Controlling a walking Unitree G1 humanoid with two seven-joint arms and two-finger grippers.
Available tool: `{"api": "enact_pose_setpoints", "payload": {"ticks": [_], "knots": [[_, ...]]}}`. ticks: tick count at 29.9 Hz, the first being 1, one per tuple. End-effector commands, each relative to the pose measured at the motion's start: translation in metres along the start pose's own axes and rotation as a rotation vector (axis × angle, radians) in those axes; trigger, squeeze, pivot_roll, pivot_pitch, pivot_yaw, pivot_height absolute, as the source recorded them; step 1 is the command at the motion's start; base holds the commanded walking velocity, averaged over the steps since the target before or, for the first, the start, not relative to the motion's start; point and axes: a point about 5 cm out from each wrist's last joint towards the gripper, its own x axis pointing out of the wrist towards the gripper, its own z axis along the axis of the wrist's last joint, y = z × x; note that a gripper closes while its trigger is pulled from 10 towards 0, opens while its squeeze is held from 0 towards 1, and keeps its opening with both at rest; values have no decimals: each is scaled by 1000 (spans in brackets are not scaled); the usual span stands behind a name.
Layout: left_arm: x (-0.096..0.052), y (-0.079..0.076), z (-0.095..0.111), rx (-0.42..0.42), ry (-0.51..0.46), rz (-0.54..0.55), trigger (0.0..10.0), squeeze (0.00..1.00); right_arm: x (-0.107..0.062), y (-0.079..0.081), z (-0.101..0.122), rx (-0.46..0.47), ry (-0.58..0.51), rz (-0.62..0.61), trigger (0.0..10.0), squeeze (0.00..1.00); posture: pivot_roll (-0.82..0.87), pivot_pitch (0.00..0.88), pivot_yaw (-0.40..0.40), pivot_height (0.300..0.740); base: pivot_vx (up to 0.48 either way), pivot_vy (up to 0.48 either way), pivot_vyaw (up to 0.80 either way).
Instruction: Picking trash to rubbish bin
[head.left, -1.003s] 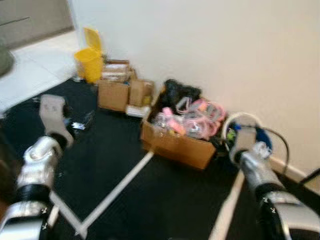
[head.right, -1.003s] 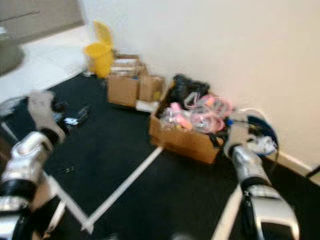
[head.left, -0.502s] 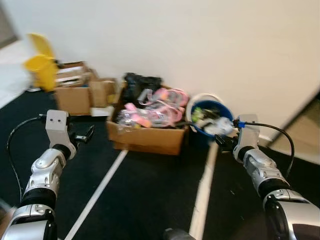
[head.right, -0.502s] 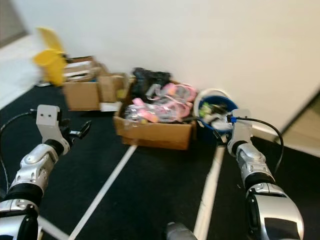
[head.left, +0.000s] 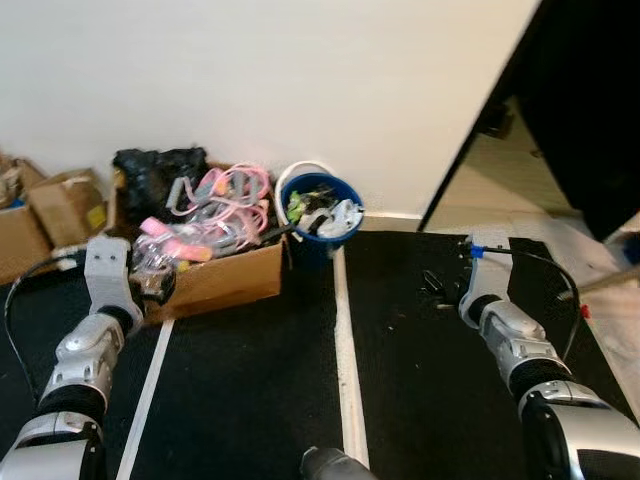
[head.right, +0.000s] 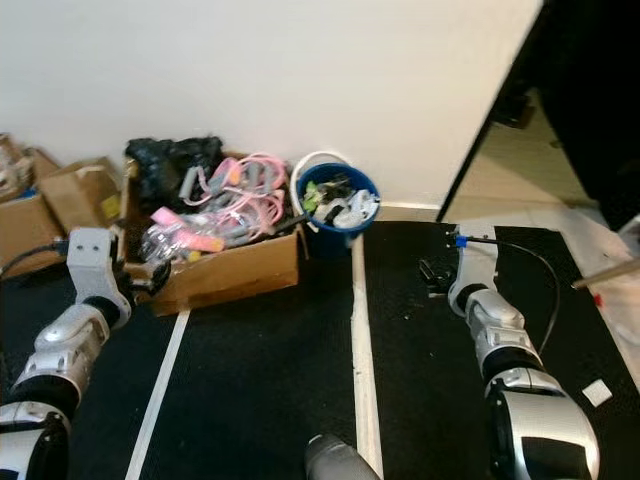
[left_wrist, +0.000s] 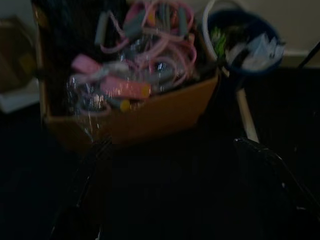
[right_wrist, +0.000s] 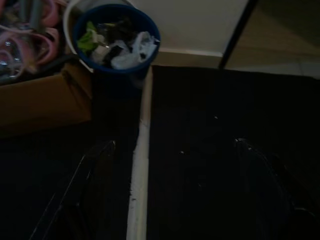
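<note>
blue bin (head.left: 320, 205) w/ trash, touching cardboard box (head.left: 225, 275).

- You have the rubbish bin (head.left: 318, 222) standing upright on the black floor against the white wall: a round blue bucket with a white handle (head.left: 298, 170) arching up over its rim on the side nearest the wall
- You can see it sits just beside the end of the cardboard box, at the top of the white floor line
- You'll find the bin already well filled; the trash (right_wrist: 131, 51) inside is a heap of crumpled white pieces, a bright green scrap (right_wrist: 90, 34) and some dark bits, reaching about to the rim
- From your right wrist view the bin's mouth is open and faces up
</note>
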Motion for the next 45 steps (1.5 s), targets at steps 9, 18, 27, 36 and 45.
{"api": "enact_pose_setpoints", "payload": {"ticks": [9, 18, 27, 36, 45], "knots": [[-25, 15, -58, -98, 222, 215, 10000, 0, -11, 2, -40, -24, 166, -13, 10000, 0, -99, 0, -13, 740, 0, 0, -800], [-31, 27, -60, -67, 241, 296, 10000, 0, -4, 22, -40, -44, 178, 59, 10000, 0, -87, 0, -16, 740, 0, 0, -800], [-26, 46, -33, 64, 193, 387, 10000, 0, 6, 33, -23, -49, 157, 68, 10000, 0, -73, 0, -25, 740, 0, 0, -800], [-22, 43, -32, 98, 218, 378, 10000, 0, 14, 61, -18, -46, 170, 95, 10000, 0, -34, 0, -40, 740, 0, 0, -800], [-7, 25, -20, 71, 171, 323, 10000, 0, 11, 51, -22, -54, 174, 55, 10000, 0, -45, 0, -37, 740, 0, 0, -713]]}}
